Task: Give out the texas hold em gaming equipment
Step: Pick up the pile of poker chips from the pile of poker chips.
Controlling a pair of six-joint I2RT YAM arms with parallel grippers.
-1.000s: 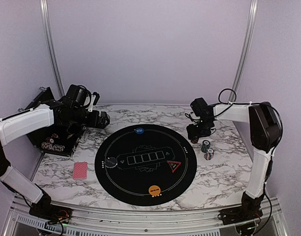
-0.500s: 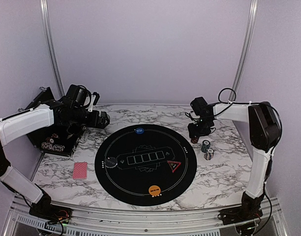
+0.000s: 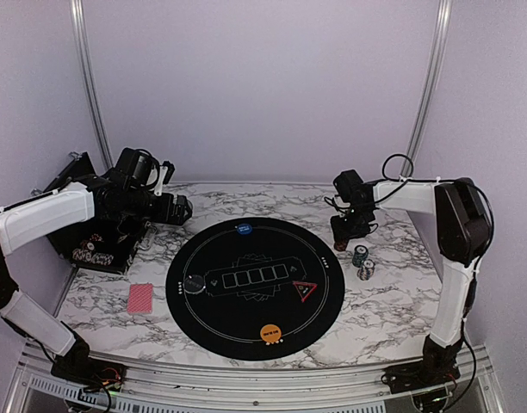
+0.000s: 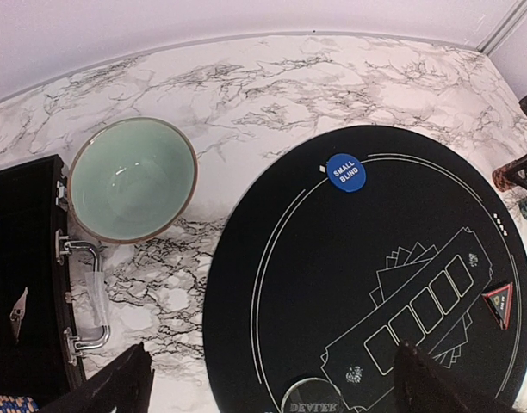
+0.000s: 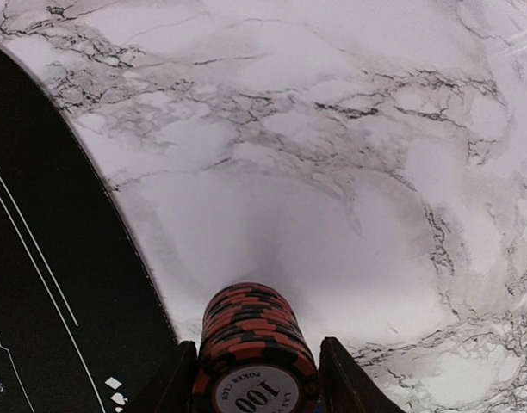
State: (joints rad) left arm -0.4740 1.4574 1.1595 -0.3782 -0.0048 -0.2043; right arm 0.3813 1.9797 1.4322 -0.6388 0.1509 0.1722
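Note:
In the right wrist view a stack of orange-and-black poker chips stands on the marble just off the mat's edge. My right gripper is closing with a finger on each side of it. From above, that gripper sits at the mat's right rim, with two more chip stacks just in front. A blue disc, a dark dealer disc, an orange disc and a red triangle marker lie on the black mat. A red-backed card lies to its left. My left gripper hovers open and empty.
A teal bowl stands on the marble at the back left. Beside it lies an open black case with chips inside and a metal handle. The frame posts and walls stand close behind.
My right gripper's fingers have narrowed around the chip stack. The left arm has not moved.

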